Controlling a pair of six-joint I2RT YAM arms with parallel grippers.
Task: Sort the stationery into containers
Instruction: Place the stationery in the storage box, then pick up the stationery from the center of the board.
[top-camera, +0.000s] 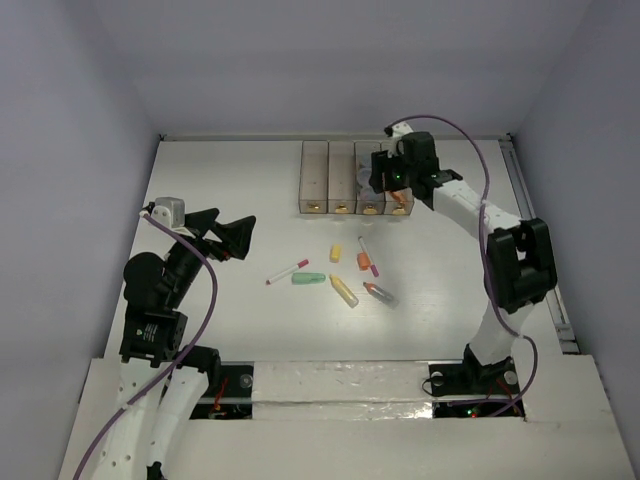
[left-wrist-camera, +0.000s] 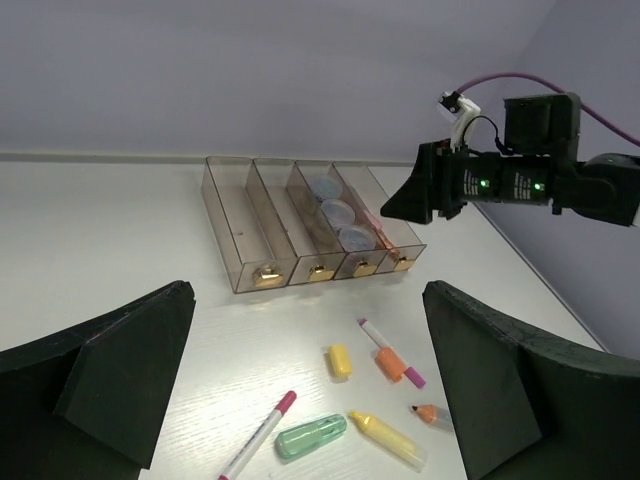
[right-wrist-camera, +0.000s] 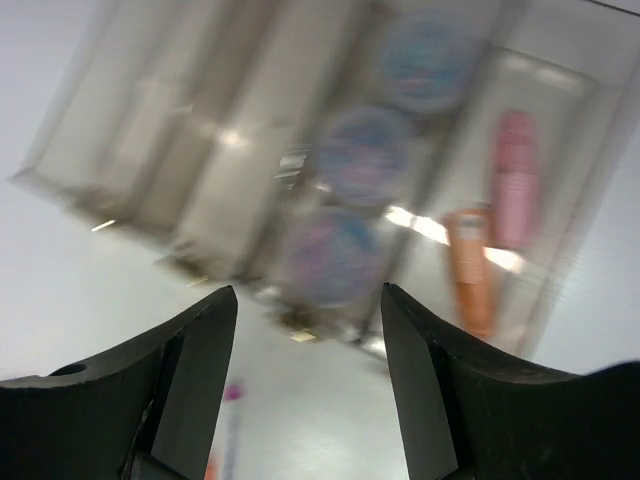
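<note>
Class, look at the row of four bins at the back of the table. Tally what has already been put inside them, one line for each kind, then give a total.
Blue rolls: 3
Orange marker: 1
Pink marker: 1
Total inside the bins: 5

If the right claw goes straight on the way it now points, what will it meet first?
The open right claw would probably meet the nearest bluish roll in the bins; depth is blurred.
</note>
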